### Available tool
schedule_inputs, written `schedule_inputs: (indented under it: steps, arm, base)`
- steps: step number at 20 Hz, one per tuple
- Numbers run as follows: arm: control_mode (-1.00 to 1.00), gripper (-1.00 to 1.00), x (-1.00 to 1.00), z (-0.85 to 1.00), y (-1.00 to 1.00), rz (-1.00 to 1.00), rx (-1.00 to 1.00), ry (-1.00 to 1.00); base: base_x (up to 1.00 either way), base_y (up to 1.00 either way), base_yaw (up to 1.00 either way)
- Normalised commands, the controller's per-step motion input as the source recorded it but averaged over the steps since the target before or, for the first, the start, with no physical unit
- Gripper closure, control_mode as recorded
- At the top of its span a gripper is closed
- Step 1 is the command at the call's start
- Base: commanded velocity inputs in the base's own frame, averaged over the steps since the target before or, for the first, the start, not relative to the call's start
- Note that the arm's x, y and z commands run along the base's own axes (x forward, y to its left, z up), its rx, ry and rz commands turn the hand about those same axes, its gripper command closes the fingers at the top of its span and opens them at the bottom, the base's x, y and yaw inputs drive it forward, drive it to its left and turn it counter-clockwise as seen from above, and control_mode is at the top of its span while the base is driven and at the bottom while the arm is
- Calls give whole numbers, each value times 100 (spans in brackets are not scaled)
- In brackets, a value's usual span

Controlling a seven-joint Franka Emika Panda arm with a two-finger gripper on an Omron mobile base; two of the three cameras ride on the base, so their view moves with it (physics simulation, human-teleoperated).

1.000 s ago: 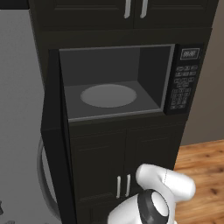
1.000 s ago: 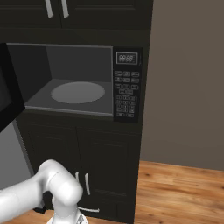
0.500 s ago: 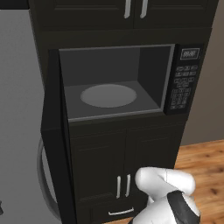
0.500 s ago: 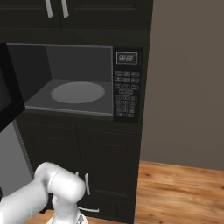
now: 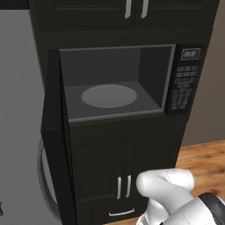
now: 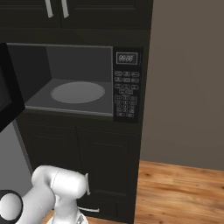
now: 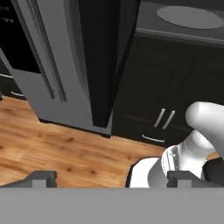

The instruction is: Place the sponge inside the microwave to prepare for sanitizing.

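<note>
1. The microwave [image 5: 118,81] sat built into a tall column of dark cabinets [image 5: 127,167], its door [image 5: 55,132] swung wide open to the left, edge-on to the left base camera.
2. Inside, the grey cavity held a round pale turntable [image 5: 109,96] lying flat on the floor of the oven, with nothing resting on it.
3. The keypad [image 6: 126,97] and its small display [image 6: 127,57] ran down the right side of the microwave front.
4. Below it were two cabinet doors with pale bar handles [image 5: 123,186], and a drawer pull under those.
5. Wood plank floor [image 6: 183,192] stretched off to the right, under a plain grey-brown wall [image 6: 188,78].
6. In the hand view, a grey refrigerator [image 7: 52,61] with long vertical handles stood beside the dark column, over the same wood floor.
7. The gripper [image 7: 109,179] showed just two dark tips at the bottom of the hand view, set wide apart with nothing between them.
8. The sponge could not be made out anywhere.
9. The arm's lower part was cut off by the frame edges in both base views.
</note>
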Motion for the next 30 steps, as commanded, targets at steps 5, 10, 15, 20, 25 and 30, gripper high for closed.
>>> schedule_inputs:
  steps: [5, 10, 15, 20, 25, 30]
  arm:
    - [-100, -100, 9, 35, -58, 19, 2, 28]
    - [-100, -100, 27, 17, -60, 13, 1, 32]
    - [-100, -100, 41, 0, -62, 11, 0, 27]
    - [-100, -100, 40, -3, -76, 4, 2, 11]
    - [-100, -100, 28, -1, -76, -1, 0, 10]
    - [-100, -100, 64, 8, -70, -10, -14, 19]
  base:
    - [0, 0, 0]
    - [0, 0, 0]
    - [0, 0, 0]
    - [0, 0, 0]
    - [0, 0, 0]
    - [0, 0, 0]
